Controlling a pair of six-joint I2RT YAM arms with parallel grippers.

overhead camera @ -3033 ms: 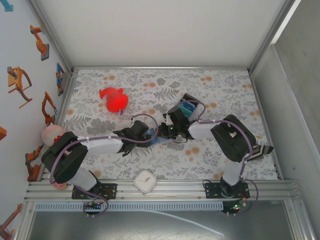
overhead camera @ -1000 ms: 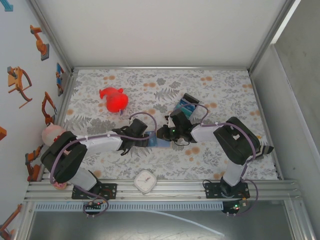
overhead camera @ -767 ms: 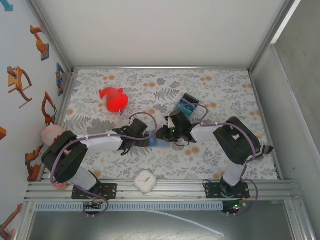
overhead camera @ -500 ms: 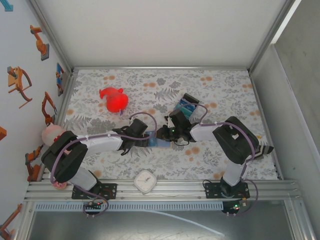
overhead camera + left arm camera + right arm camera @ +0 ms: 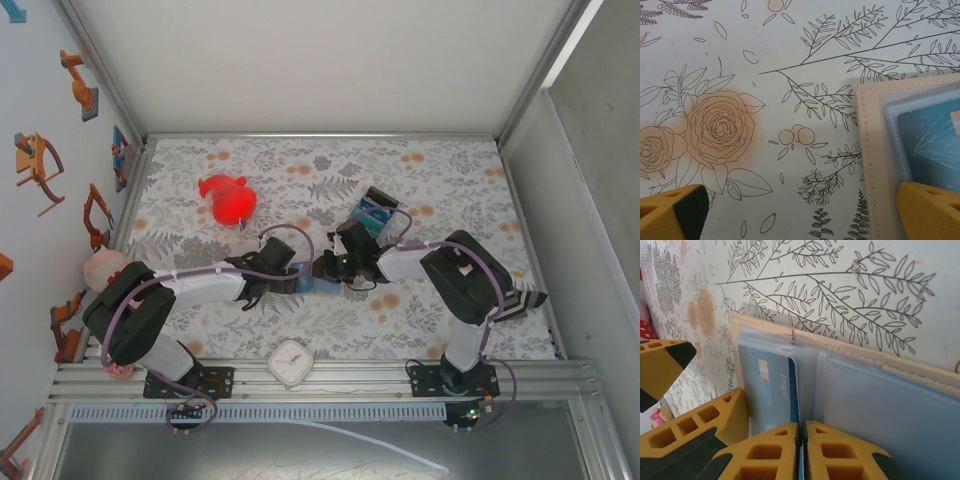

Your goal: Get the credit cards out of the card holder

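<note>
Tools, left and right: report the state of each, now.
Left tool: open, holding nothing, at the card holder's edge.
Right tool: closed, pinching the edge of a credit card.

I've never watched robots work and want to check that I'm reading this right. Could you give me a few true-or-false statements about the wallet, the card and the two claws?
1. The wallet lies open on the flowered table cover. True.
2. The right gripper has its fingers spread wide. False: they are pinched together on the edge of a blue card.
3. The left gripper is wide open. True.
4. The red toy lies inside the wallet. False: it sits apart from the wallet, farther back and to the left on the table cover.
</note>
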